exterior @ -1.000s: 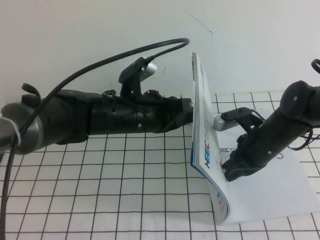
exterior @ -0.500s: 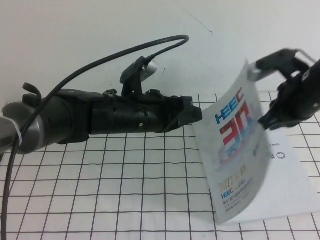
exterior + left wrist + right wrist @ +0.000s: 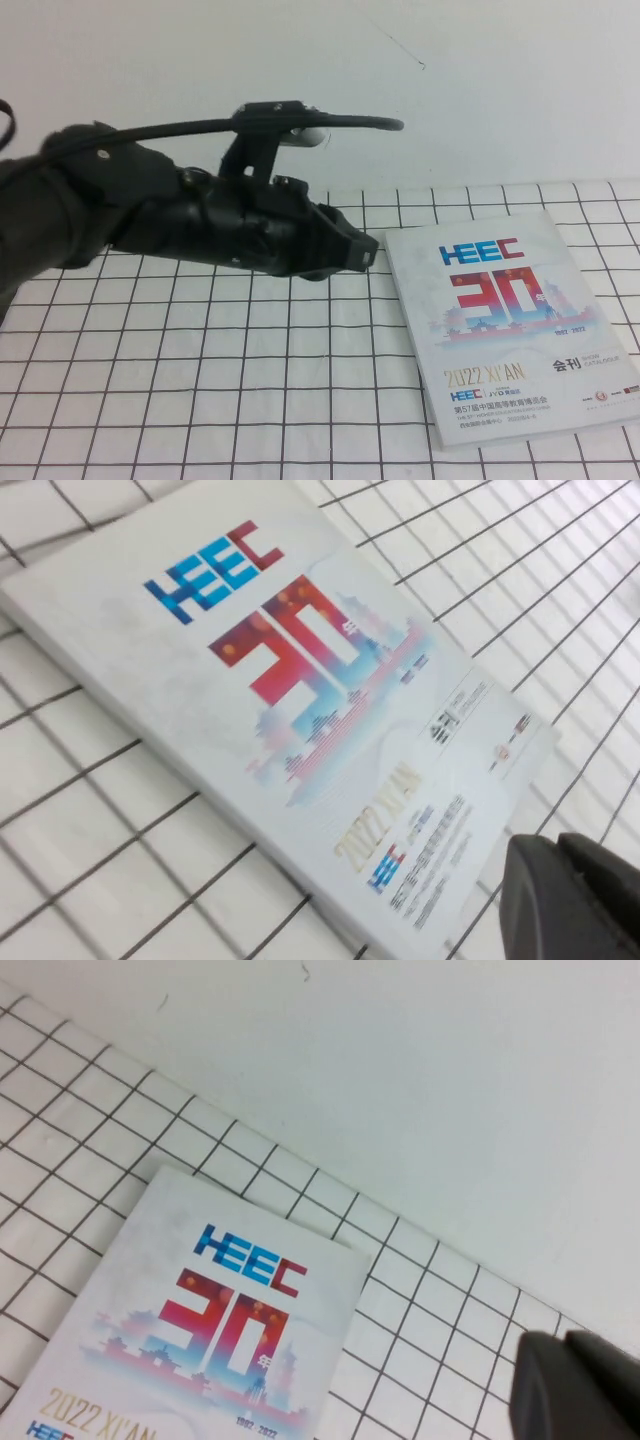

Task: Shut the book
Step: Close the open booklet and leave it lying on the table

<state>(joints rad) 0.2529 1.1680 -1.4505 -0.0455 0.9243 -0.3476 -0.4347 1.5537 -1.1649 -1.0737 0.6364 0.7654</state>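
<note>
lying flat on the grid mat (image 3: 200, 400), the book (image 3: 505, 325) is closed, front cover up, on the robot's right side. the left gripper (image 3: 358, 252) hovers just beside the book's left edge, apart from it; whether it is spread or pressed together i cannot tell. the right gripper (image 3: 578, 1388) is outside the high view and shows only as a dark corner, probably raised above the book; its state i cannot tell either. the closing step looks done. the next move calls only for drawing both arms away without catching the cover.
</note>
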